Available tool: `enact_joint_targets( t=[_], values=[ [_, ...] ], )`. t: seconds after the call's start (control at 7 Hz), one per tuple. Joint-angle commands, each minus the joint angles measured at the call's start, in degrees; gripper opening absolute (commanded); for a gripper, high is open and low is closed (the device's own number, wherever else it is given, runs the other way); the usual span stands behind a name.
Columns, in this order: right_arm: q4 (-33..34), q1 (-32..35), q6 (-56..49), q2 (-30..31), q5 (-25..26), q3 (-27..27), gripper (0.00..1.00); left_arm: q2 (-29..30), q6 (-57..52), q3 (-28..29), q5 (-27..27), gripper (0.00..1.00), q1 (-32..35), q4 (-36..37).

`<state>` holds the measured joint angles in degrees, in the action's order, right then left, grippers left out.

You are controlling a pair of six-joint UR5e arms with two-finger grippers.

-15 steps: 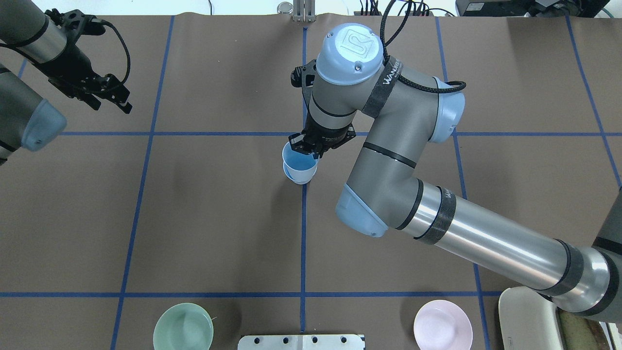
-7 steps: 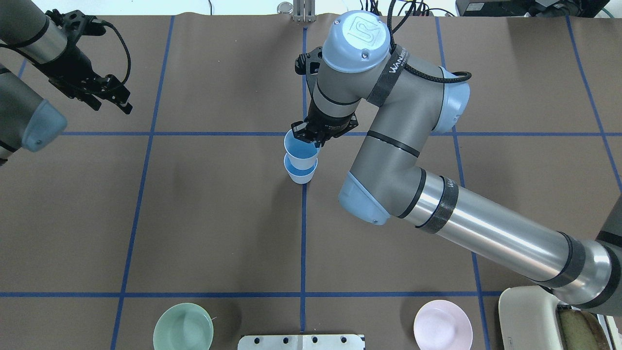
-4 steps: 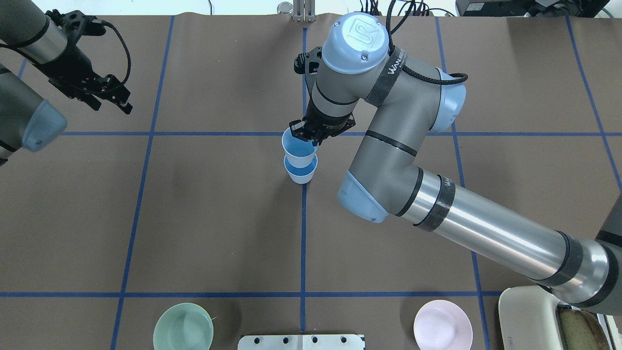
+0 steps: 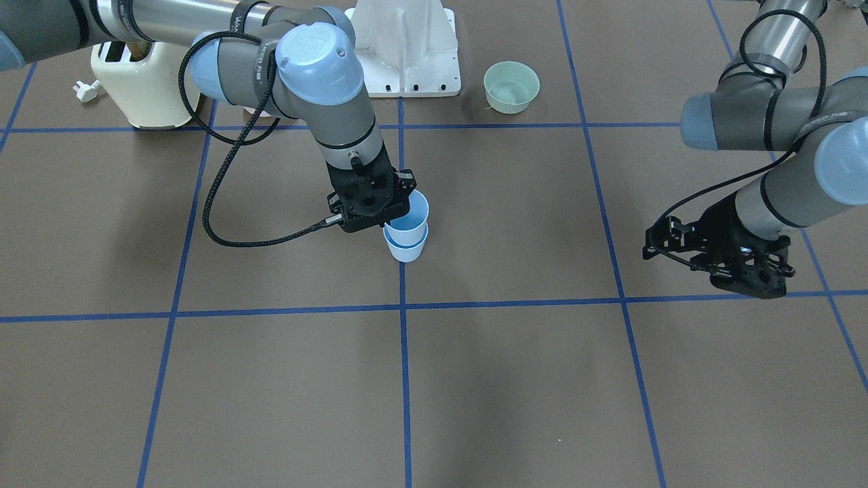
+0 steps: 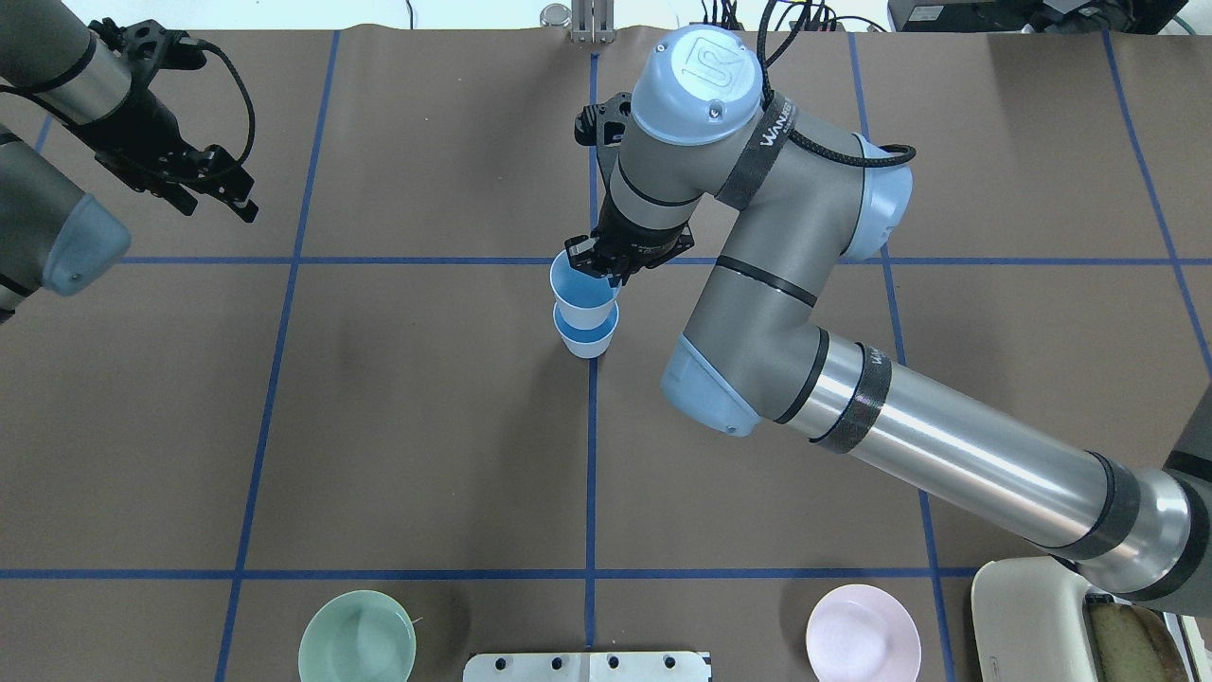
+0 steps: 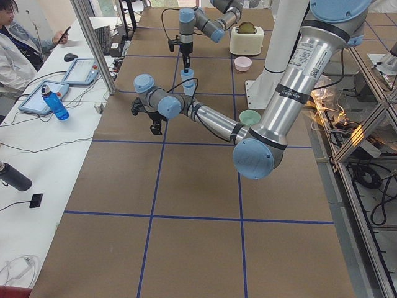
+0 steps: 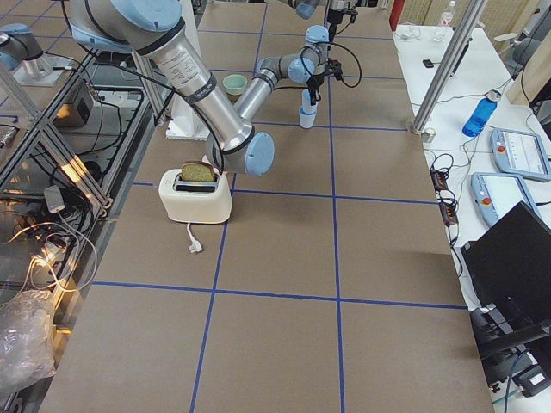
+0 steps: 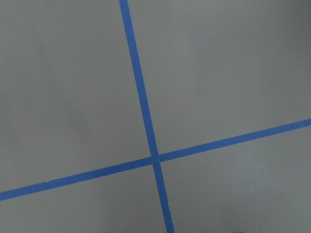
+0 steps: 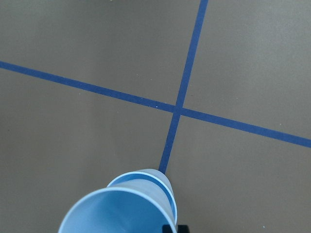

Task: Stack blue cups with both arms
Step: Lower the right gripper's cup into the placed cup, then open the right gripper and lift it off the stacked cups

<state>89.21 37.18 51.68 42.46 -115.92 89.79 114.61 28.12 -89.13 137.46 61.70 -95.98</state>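
Note:
Two pale blue cups are at the table's middle, on a blue tape line. The lower cup [image 5: 588,333] [image 4: 405,251] stands upright on the mat. My right gripper [image 5: 600,271] [image 4: 385,218] is shut on the rim of the upper cup [image 5: 579,284] [image 4: 411,214], whose base sits in the lower cup's mouth, slightly tilted. The right wrist view shows the upper cup [image 9: 116,213] with the lower cup's rim [image 9: 163,182] behind it. My left gripper [image 5: 220,196] [image 4: 742,274] is open and empty, far off at the left side of the table.
A mint-green bowl [image 5: 357,637] [image 4: 511,87] and a pink bowl [image 5: 863,633] sit near the robot's base [image 5: 587,666]. A cream toaster [image 4: 142,85] [image 5: 1037,625] stands at the right near corner. Blue tape lines [image 8: 146,121] grid the brown mat.
Since 2.1 s ago my right gripper and its cup moved toward the far side, so more of the lower cup now shows. Over the last half second almost nothing moved. The left arm stayed still.

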Motion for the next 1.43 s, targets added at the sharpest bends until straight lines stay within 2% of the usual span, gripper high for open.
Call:
enact_joint_targets(
  t=[0.0,0.14,0.57,0.71,0.86,1.14,1.29],
  values=[
    [0.0,0.0,-0.1,0.1,-0.1,0.0,0.49,0.0,0.0,-0.1,0.0,0.86,0.0,0.0],
    [0.0,0.0,-0.1,0.1,-0.1,0.1,0.75,0.0,0.0,-0.1,0.0,0.86,0.0,0.0],
    [-0.1,1.6,-1.0,0.5,-0.8,1.9,0.99,0.4,0.1,-0.1,0.1,0.86,0.0,0.1],
    [-0.3,3.9,-1.2,5.4,-1.2,6.3,1.00,0.6,0.0,-0.3,0.3,0.87,0.5,0.2],
    [-1.2,7.4,-4.4,9.8,-2.2,10.2,1.00,0.4,0.0,-1.3,0.4,0.94,1.0,0.3],
    [-1.2,15.5,-8.3,13.1,-10.0,10.5,1.00,0.1,-4.3,-1.8,0.5,0.96,3.8,0.7],
    [-1.3,17.6,-11.2,15.2,-10.1,11.3,1.00,-1.4,-8.2,-2.1,0.8,0.97,6.0,2.1]
  ],
)
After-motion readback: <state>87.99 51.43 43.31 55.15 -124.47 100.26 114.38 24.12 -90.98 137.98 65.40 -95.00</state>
